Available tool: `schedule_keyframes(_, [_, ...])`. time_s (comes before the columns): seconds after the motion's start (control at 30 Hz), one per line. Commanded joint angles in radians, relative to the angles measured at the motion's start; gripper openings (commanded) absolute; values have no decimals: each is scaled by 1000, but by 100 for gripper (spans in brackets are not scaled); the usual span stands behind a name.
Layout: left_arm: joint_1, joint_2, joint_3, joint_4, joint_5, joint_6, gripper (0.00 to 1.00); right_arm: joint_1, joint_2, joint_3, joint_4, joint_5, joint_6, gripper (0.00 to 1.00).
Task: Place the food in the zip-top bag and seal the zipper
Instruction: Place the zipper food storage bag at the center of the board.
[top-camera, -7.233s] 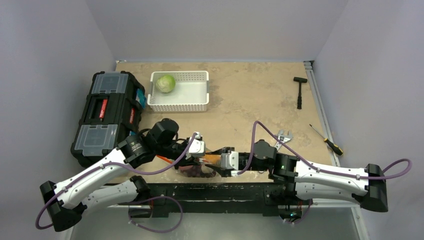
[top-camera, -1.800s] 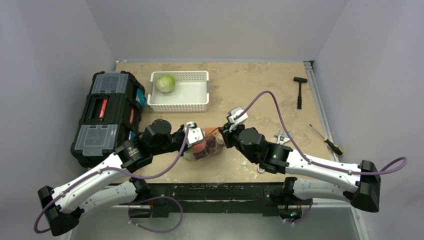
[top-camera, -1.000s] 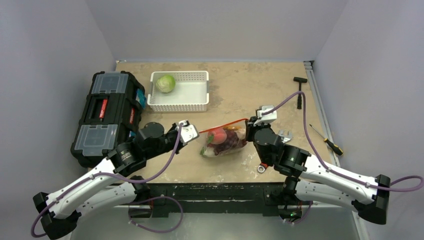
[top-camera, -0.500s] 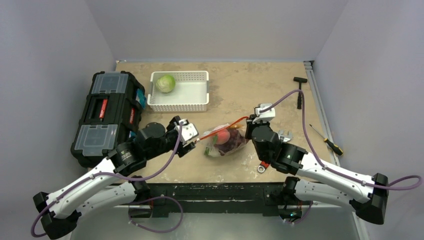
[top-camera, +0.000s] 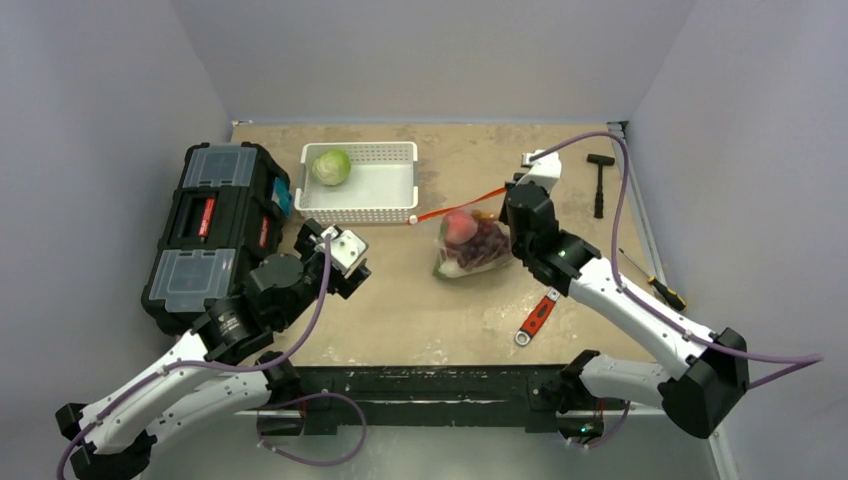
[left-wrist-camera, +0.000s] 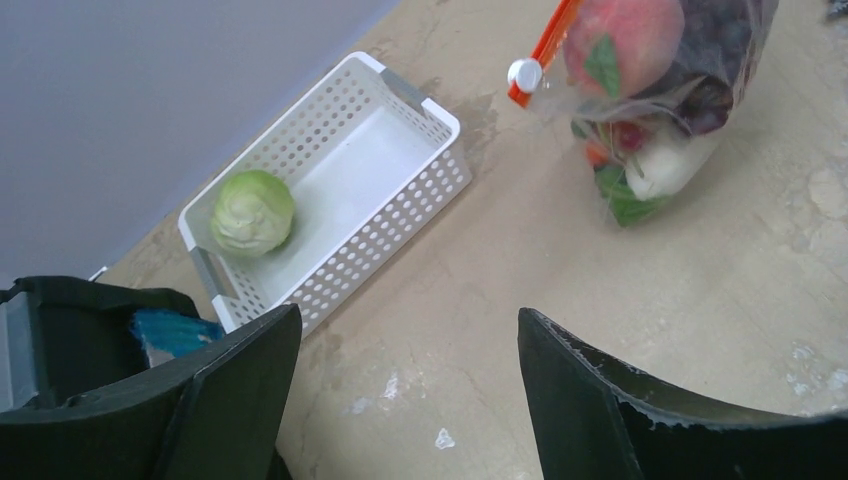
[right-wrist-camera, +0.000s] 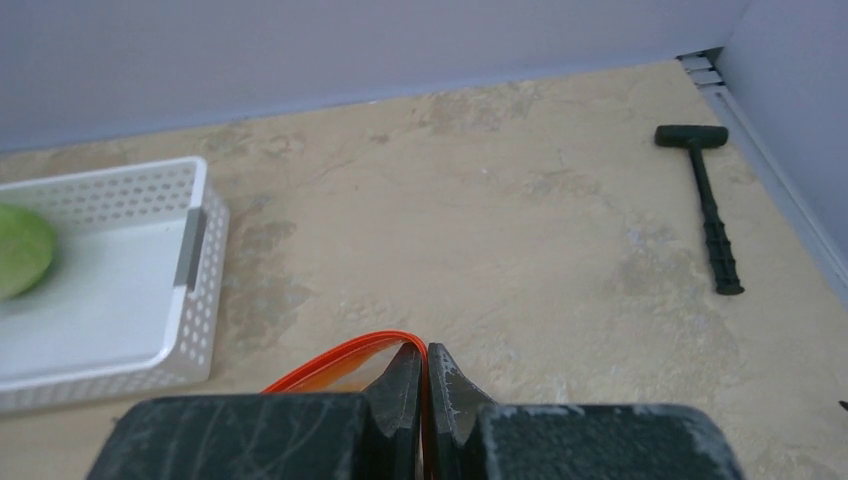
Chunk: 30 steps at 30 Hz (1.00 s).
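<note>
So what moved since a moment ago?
The left gripper let go of the zipper, opened and pulled back toward the toolbox. The right gripper, now pinching the zipper, carried the zip-top bag of food toward the far side. The cabbage in the white basket, hammer and screwdriver stayed put.

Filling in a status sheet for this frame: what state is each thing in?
zip-top bag, holds the food, hanging from its top edge.
zipper, slider at the free end; looks closed.
right gripper, shut on the zipper.
left gripper, open, empty.
basket, holding one cabbage.
toolbox, lid shut.
</note>
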<state>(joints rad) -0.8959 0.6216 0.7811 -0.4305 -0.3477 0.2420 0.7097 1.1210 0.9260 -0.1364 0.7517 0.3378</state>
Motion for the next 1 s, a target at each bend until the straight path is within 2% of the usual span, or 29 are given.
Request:
schedule_keyframes(0.0, [4,-12,-4,33,-97,-10,78,-125,50,133,104,-36,3,0])
schedule_keyframes(0.1, [4,-4,8,17,-89,-5,76,-187,135,225,128,-37,-42,0])
schedule_keyframes(0.33, [3,-10,20,-3,-91,0,74,-264,377,507,226,46,-321,0])
schedule_keyframes(0.47, [3,-30,17,-4,-88,4,74,-265,454,491,348,32,-496,0])
schedule_keyframes(0.57, [4,-36,15,-6,-86,5,74,-241,496,385,490,-1,-627,0])
schedule_keyframes(0.77, [4,-28,15,-7,-80,8,74,-85,522,192,529,-31,-559,0])
schedule_keyframes(0.97, [4,-21,12,-10,-88,6,74,-19,569,103,448,-116,-330,0])
